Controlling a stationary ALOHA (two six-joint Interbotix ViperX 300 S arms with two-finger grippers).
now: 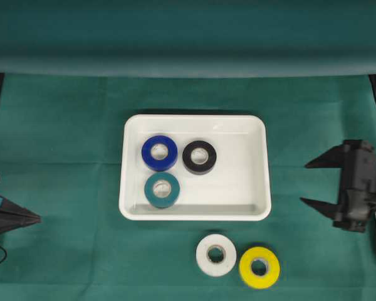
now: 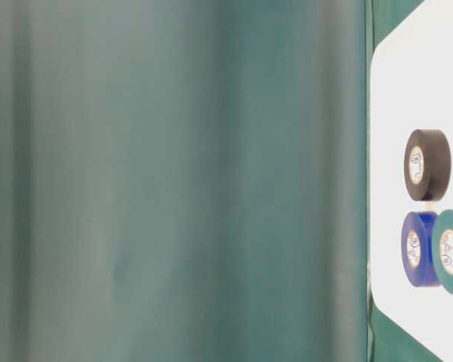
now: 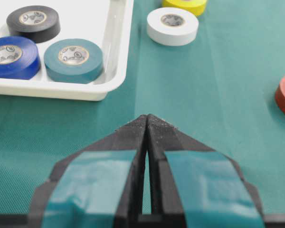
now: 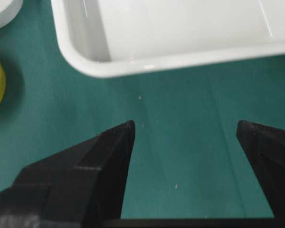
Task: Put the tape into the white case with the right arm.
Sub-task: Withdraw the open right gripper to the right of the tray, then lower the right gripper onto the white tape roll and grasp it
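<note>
The white case [image 1: 195, 213] lay at the table's [image 1: 62, 144] centre. Three tape rolls [image 1: 159, 152] sat in its left half: two side by side toward the far rim, the third [image 1: 162, 189] just nearer, close to the front rim. Two more rolls [image 1: 215, 254] lay outside, before the case's near-right corner, close together.

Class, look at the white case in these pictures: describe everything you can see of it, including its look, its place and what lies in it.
The white case is a shallow, glossy rectangular tray with rounded corners and a raised rim, plastic by its look. It lies flat on the green cloth near the middle of the overhead view. Three tape rolls lie flat in its left half: a blue roll, a black roll and a teal roll. The teal roll lies close beside the blue one. Its right half is bare. No gripper touches it.
</note>
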